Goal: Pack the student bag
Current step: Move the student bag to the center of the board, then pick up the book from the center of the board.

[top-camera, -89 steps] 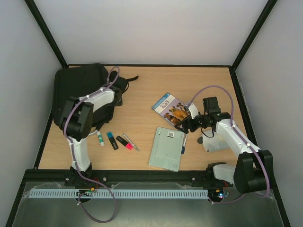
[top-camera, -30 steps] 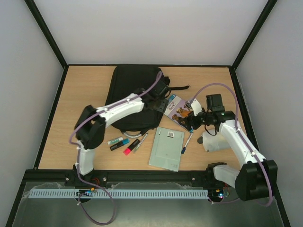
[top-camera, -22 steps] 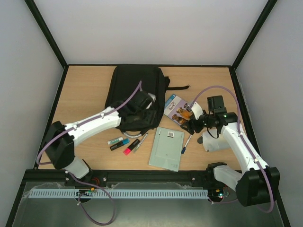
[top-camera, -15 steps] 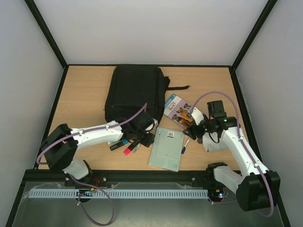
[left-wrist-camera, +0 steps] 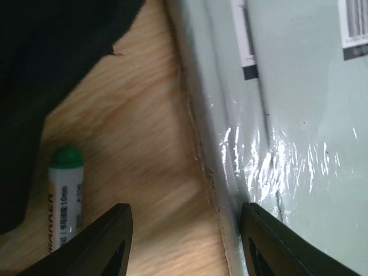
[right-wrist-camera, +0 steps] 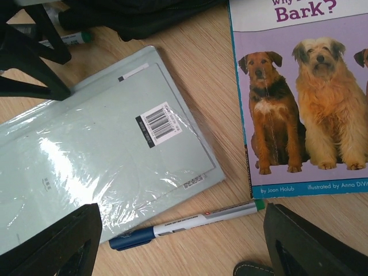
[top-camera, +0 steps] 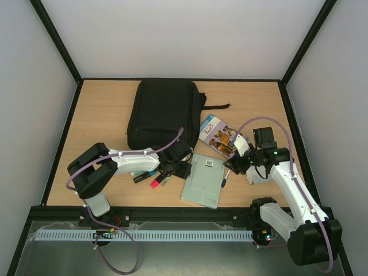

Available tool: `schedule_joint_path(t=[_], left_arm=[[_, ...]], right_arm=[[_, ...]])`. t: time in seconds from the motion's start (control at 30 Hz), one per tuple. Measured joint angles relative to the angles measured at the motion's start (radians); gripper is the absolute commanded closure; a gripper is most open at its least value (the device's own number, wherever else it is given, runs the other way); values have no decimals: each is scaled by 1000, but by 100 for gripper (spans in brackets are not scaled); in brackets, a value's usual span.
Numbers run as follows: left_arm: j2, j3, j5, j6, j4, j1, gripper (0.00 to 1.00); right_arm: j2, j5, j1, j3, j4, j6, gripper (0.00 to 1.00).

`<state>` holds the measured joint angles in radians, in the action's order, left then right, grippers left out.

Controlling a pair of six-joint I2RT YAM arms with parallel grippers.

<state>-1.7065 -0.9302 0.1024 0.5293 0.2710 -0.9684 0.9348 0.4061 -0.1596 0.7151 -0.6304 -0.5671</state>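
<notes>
On my overhead feed the left arm [top-camera: 129,158] is folded low, with its elbow out toward the left side of the bench [top-camera: 103,109] and its white forearm running flat to the right. That forearm runs along the near edge of the student bag [top-camera: 164,112], which lies flat at the back middle of the bench. A cluster of markers [top-camera: 150,177] lies just beside it. The left tool [top-camera: 181,168] points down between the bag's near corner and the left edge of a shrink-wrapped grey-green pad [top-camera: 202,181]. Its wrist feed shows it released, fingers [left-wrist-camera: 109,241] apart over bare wood and the pad's edge, gripping nothing. A green-capped marker [left-wrist-camera: 65,201] lies just beside one finger. Further right, a pen [top-camera: 225,176] lies just beside the pad's right edge, with a dog book [top-camera: 218,135] behind it. The right tool [top-camera: 233,164] hovers over that pen, likewise released, jaws spread wide with nothing between them. The right arm [top-camera: 293,187] has its elbow tucked back at the near right corner, and its forearm reaches forward and left.
</notes>
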Motion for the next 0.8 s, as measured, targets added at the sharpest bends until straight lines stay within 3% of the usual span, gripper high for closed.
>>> schedule_joint_path(t=[0.2, 0.8], left_arm=[[0, 6, -38, 75, -11, 29, 44], [278, 272, -104, 151, 33, 222, 39]], right_arm=[[0, -4, 0, -3, 1, 8, 22], [34, 19, 0, -37, 31, 16, 23]])
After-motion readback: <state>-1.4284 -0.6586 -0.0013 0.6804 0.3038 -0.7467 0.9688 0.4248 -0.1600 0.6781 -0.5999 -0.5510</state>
